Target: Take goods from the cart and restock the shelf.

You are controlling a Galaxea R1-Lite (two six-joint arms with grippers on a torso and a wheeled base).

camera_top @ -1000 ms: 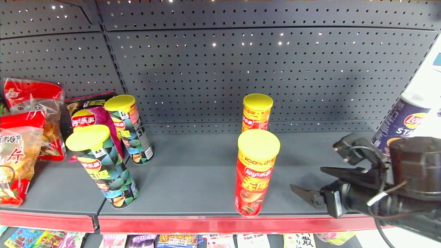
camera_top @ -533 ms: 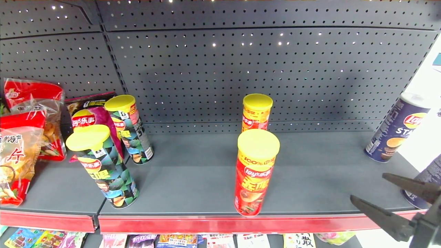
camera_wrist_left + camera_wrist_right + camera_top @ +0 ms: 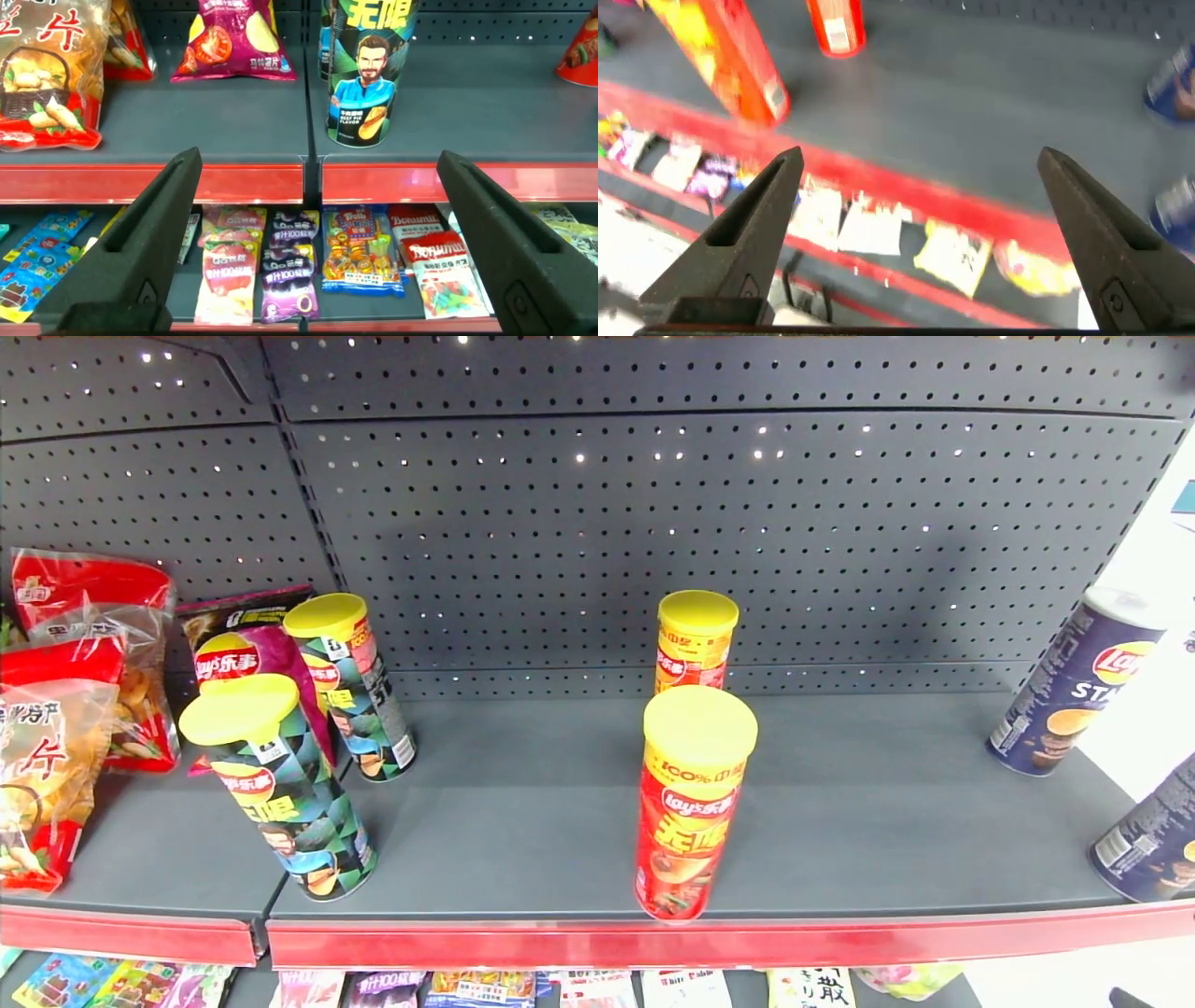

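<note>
The grey shelf (image 3: pixel 541 821) carries two upright red cans with yellow lids, one at the front (image 3: pixel 695 803) and one behind it (image 3: pixel 695 639). Two green-and-black cans (image 3: pixel 280 784) stand to the left. Two navy cans are at the right end, one at the back (image 3: pixel 1074 681) and one at the front edge (image 3: pixel 1148 845). My left gripper (image 3: pixel 318 159) is open in front of the shelf's red edge, level with a green-and-black can (image 3: pixel 369 75). My right gripper (image 3: pixel 920 154) is open and holds nothing, off the shelf's front, with the red cans (image 3: pixel 738 65) beyond it.
Snack bags (image 3: pixel 65 709) crowd the shelf's left end. A lower shelf (image 3: pixel 308 271) holds candy packets. A perforated back panel (image 3: pixel 653 541) closes the rear. Bare shelf floor lies between the can groups (image 3: pixel 523 784) and between the red and navy cans (image 3: pixel 868 803).
My right arm has drawn back and to the right, out of the head view. That uncovered the navy can at the shelf's right front. The cans stand unmoved.
</note>
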